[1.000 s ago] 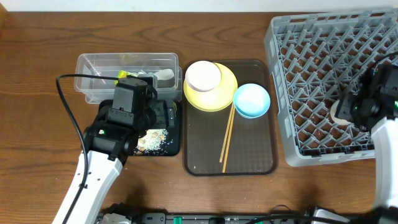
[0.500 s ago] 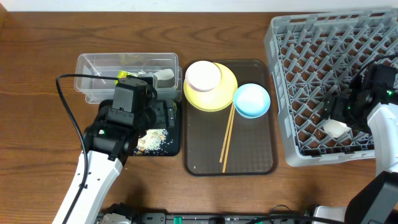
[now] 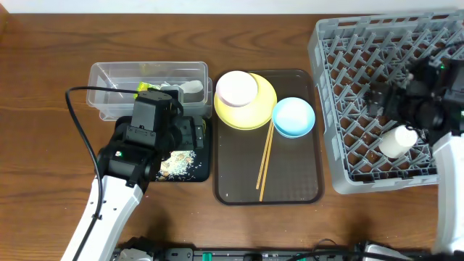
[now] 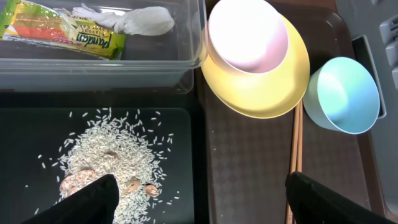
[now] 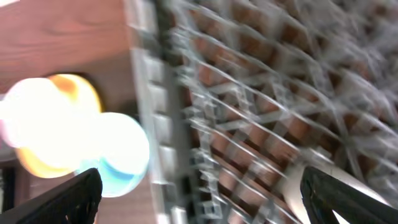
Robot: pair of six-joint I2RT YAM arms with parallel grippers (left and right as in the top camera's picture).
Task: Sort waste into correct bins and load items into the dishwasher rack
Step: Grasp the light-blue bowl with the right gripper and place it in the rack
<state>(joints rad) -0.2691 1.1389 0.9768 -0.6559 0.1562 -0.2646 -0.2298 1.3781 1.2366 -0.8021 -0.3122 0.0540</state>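
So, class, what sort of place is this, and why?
Probably a mock dish-clearing station on a wooden table: a grey dishwasher rack, a yellow plate on a brown tray, and rice scraps.

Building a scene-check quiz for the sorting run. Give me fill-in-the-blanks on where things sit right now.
1. The rice scraps lie in the ____ tray.
2. The small white cup lies inside the ____.
3. The chopsticks lie beside the ____ bowl.
4. The snack wrapper and tissue are in the ____ box.
Missing words: black; rack; blue; clear.
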